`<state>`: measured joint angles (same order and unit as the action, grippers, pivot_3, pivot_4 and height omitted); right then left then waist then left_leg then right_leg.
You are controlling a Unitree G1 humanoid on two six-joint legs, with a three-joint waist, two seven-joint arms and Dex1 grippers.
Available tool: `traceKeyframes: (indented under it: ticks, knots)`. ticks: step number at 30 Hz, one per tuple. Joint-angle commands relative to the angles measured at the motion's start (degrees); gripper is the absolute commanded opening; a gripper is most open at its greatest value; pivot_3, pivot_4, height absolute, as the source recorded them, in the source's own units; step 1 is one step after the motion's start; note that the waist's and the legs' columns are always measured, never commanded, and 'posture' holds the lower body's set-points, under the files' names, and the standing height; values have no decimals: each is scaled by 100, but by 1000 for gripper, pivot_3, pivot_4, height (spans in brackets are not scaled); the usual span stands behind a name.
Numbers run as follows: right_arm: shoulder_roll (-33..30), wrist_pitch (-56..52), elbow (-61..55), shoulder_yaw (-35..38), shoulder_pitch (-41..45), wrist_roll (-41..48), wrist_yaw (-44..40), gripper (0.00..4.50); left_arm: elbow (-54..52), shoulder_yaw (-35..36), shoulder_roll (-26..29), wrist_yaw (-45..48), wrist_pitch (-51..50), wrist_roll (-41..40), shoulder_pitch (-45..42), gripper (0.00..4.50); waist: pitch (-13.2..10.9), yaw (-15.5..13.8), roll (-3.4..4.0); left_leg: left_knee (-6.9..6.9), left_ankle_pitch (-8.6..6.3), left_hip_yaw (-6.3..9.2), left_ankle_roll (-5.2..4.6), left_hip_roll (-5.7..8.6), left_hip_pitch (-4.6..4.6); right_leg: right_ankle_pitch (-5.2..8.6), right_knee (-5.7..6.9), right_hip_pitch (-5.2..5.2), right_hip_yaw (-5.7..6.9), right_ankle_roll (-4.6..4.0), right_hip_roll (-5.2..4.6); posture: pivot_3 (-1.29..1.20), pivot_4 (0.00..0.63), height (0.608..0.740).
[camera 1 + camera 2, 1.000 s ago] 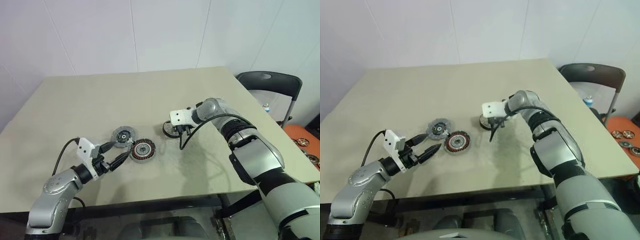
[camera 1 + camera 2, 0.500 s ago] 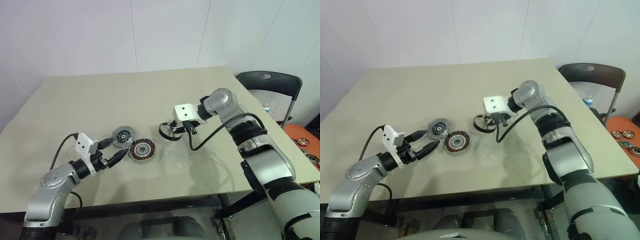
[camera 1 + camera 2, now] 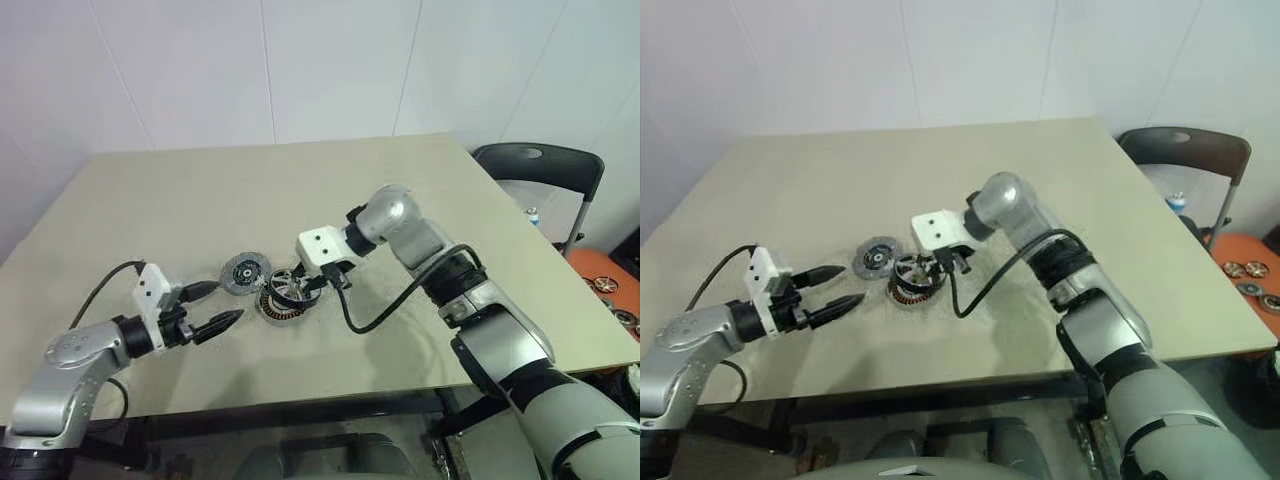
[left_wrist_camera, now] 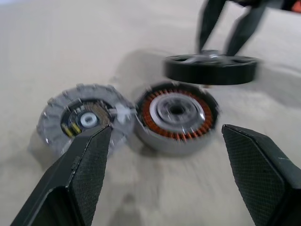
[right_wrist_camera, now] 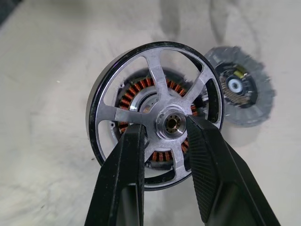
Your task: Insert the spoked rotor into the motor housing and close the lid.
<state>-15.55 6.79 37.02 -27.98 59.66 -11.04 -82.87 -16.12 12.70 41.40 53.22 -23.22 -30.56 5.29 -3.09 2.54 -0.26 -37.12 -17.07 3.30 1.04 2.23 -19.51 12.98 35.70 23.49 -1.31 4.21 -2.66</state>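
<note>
**Rotor held above the housing**

The beige table (image 3: 420, 190) is carrying the parts near its front-left area. The right gripper (image 5: 164, 136) is reaching in from 2 o'clock and pinching the spoked rotor (image 5: 157, 113) by its silver hub, one black finger on each side. The rotor is hanging level just above the motor housing (image 4: 176, 117), not seated; copper windings are showing through its spokes. The left gripper (image 3: 212, 310) is hovering at 9 o'clock of the housing with its fingers (image 4: 80, 174) spread wide, touching nothing. The lid (image 4: 82, 120) is lying flat on the table, touching the housing at its 10 o'clock side.
</note>
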Motion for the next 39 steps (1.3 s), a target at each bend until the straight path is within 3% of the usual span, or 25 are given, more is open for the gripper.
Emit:
traceKeyframes:
  ticks: [1,12,39]
  knots:
    - [203,366,381,-20,384,-64,207,956,-289,321,319,304,154,-48,183,4016,-2,1,3,1,0,0,0,0,-1,0,0,1,0,0,0,0,0,740]
    - [495,1044,1321,-36,783,-249,442,956,-439,322,164,161,173,-37,348,4016,-2,-1,4,2,0,1,0,0,1,0,2,1,0,0,-1,0,0,740]
    - [648,1789,2049,-179,752,-810,1017,956,-538,329,9,8,131,-76,409,4016,-2,3,3,1,0,1,1,1,3,0,15,4,-1,-1,2,0,0,740]
